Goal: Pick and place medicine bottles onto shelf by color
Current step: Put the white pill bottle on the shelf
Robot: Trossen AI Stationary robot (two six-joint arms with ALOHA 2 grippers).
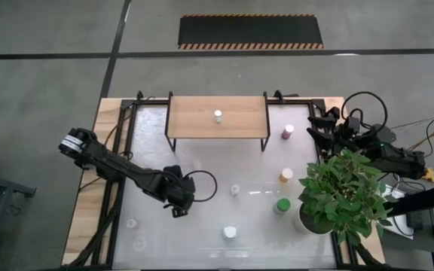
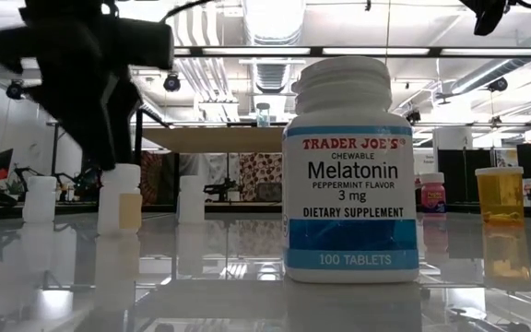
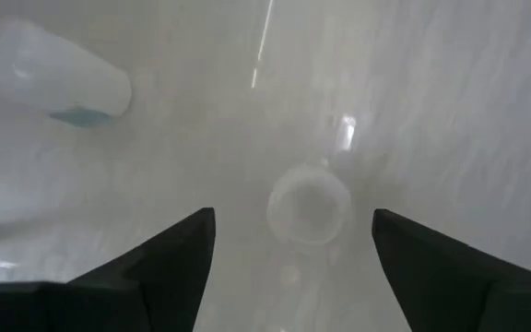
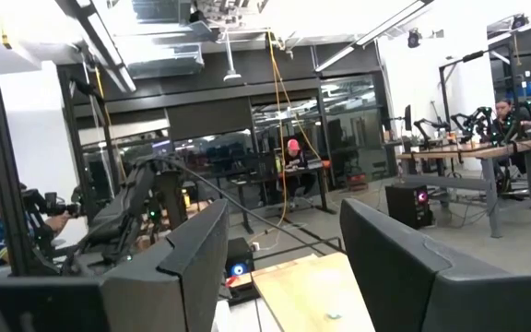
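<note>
**Bottle sort: left gripper over white bottle, jaws spread**

Left gripper (image 1: 178, 202) lower left of center in high view, jaws spread wide, gripping nothing; small white bottle (image 3: 309, 203) standing between fingers (image 3: 169, 263) in wrist view, untouched. Right gripper (image 1: 324, 124) parked upper right beside potted plant (image 1: 343, 192), jaws apart, empty. Shelf (image 1: 217, 117) top center, one white bottle (image 1: 218, 116) on it. Pink bottle (image 1: 288, 133), orange bottle (image 1: 285, 175), green bottle (image 1: 282, 205) right of center on tabletop (image 1: 202, 233). Melatonin bottle (image 2: 350, 171) filling low view foreground.
</note>
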